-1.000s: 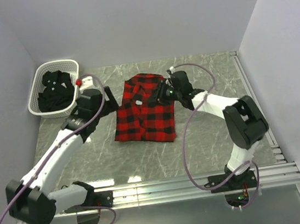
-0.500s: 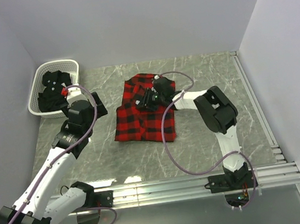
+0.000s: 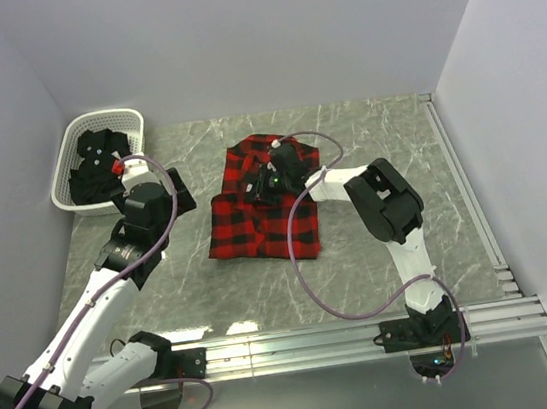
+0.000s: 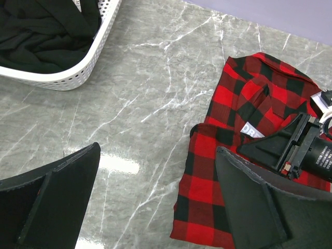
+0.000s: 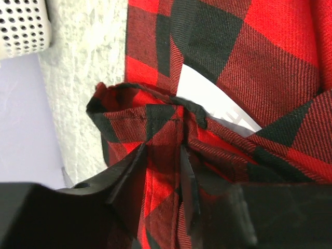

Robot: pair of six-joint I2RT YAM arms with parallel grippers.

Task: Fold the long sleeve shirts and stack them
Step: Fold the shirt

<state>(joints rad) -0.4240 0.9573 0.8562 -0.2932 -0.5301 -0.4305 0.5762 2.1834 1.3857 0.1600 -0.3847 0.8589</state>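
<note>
The red-and-black flannel shirt lies folded at the table's middle, collar toward the far side. My right gripper rests on its collar area. In the right wrist view its fingers pinch a bunched fold of the flannel, so my right gripper is shut on the cloth. The black shirt sits crumpled in the white basket. My left gripper hangs open between the basket and the flannel's left edge. Its view shows my left gripper over bare marble, with the flannel beside its right finger.
The white lattice basket holding the black shirt stands at the far left corner against the wall. Walls close in the left, back and right sides. A metal rail runs along the table's right edge and the arm bases line the near edge.
My right gripper slid left from the flannel's right edge onto its collar and closed slightly on a fold. My left arm swung left away from the flannel, then held still.
</note>
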